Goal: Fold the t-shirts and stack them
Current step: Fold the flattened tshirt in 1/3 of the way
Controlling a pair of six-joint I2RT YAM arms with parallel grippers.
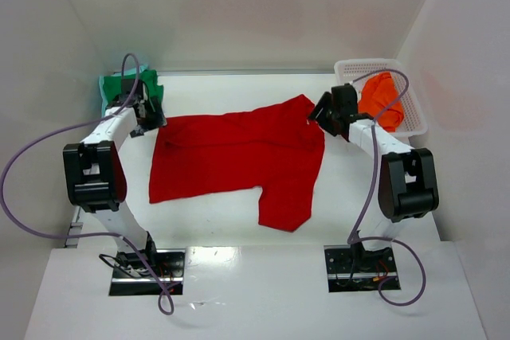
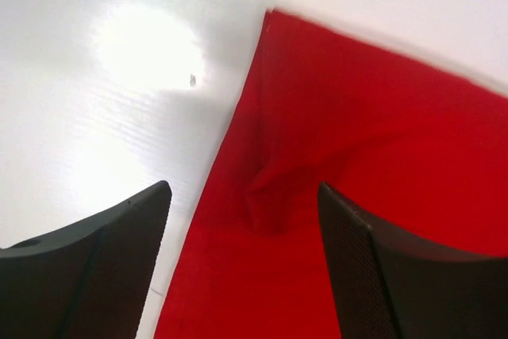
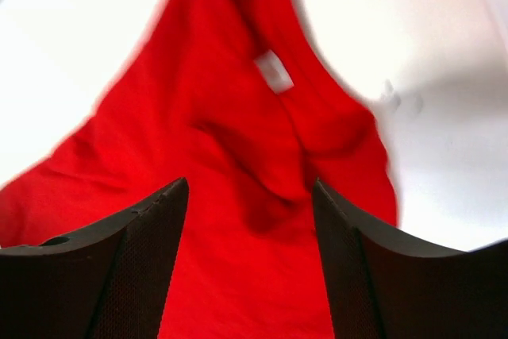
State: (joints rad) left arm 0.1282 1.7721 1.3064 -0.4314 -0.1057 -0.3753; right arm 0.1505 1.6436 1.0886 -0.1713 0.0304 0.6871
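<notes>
A: Left wrist: fingers [image 2: 103, 267] of the left gripper [image 2: 244, 196] stand wide apart and grip nothing. A pinched crease of the red t-shirt [image 2: 357, 140] lies below, between them.
B: Right wrist?
A: The right gripper [image 3: 250, 188] is also wide and empty, above the cloth near its white label [image 3: 274, 71].
B: Top view?
A: The red t-shirt is spread in the middle of the table [image 1: 215, 220]. The green t-shirt [image 1: 119, 85] is at 10 o'clock, and the orange t-shirt [image 1: 381, 97] is in the basket [image 1: 416, 121] at 2 o'clock.

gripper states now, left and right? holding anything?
Left gripper: open, empty, over the edge of the plain red cloth t-shirt.
Right gripper: open, empty, over the same t-shirt.
</notes>
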